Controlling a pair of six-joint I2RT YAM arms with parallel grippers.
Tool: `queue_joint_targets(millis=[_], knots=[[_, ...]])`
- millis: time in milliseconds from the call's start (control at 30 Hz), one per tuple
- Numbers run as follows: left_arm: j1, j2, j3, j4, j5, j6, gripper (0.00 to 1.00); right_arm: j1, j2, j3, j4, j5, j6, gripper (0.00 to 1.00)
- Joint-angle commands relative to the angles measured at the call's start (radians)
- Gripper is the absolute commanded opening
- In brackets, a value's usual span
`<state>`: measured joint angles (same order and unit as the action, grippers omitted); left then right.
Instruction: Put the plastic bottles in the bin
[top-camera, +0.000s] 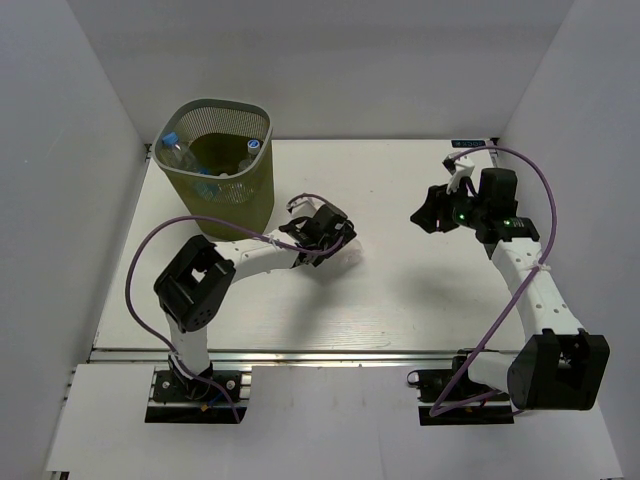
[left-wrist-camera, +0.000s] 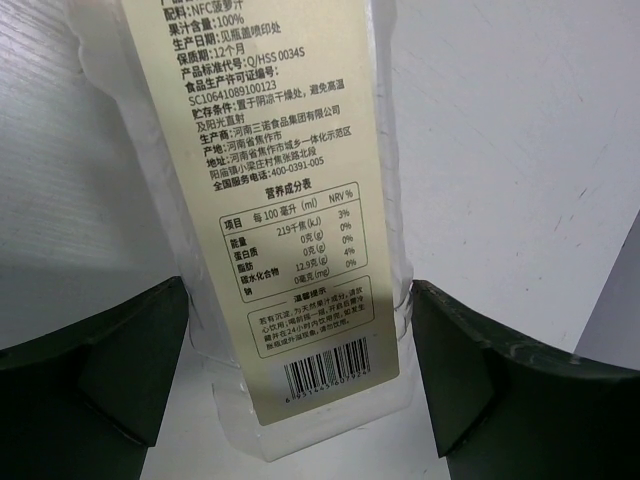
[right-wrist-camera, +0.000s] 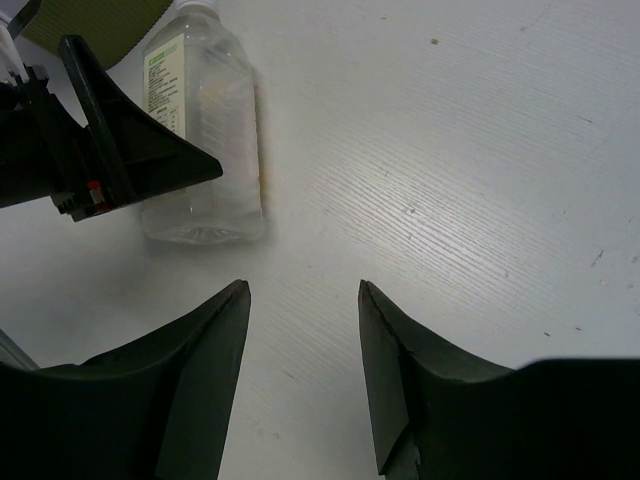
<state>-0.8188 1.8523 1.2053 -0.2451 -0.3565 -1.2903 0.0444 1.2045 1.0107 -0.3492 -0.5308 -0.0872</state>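
Note:
A clear plastic bottle with a cream label (left-wrist-camera: 290, 200) lies on the white table just right of the bin; it also shows in the top view (top-camera: 350, 252) and the right wrist view (right-wrist-camera: 205, 130). My left gripper (left-wrist-camera: 300, 380) is closed on the bottle's base end (top-camera: 330, 240), with one finger on each side of it. The right finger (left-wrist-camera: 480, 380) is at the bottle's edge. My right gripper (top-camera: 425, 215) is open and empty over bare table (right-wrist-camera: 303, 300), to the right of the bottle. The olive-green mesh bin (top-camera: 240, 200) stands at the back left and holds several clear bottles (top-camera: 180, 150).
White walls close in the table on the left, back and right. A small blue-and-white tag (top-camera: 467, 144) sits at the table's back right edge. The bin's olive wall (right-wrist-camera: 100, 20) shows at the top left of the right wrist view.

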Motion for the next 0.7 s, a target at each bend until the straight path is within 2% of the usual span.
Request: queue_joint_targets(millis=[0, 133, 500, 667], knots=[[0.006, -0.01, -0.042, -0.083, 0.037, 0.083, 0.32, -0.009, -0.02, -0.011, 0.022, -0.031, 0.007, 0.54], [0.006, -0.03, -0.043, -0.131, 0.048, 0.144, 0.0, -0.008, -0.02, -0.015, 0.024, -0.038, 0.012, 0.54], [-0.036, -0.235, -0.021, -0.097, 0.14, 0.455, 0.0, -0.011, -0.039, -0.055, 0.03, -0.049, 0.026, 0.54], [-0.036, -0.283, 0.022, -0.14, 0.149, 0.523, 0.0, -0.009, -0.04, -0.058, 0.041, -0.057, 0.033, 0.54]])
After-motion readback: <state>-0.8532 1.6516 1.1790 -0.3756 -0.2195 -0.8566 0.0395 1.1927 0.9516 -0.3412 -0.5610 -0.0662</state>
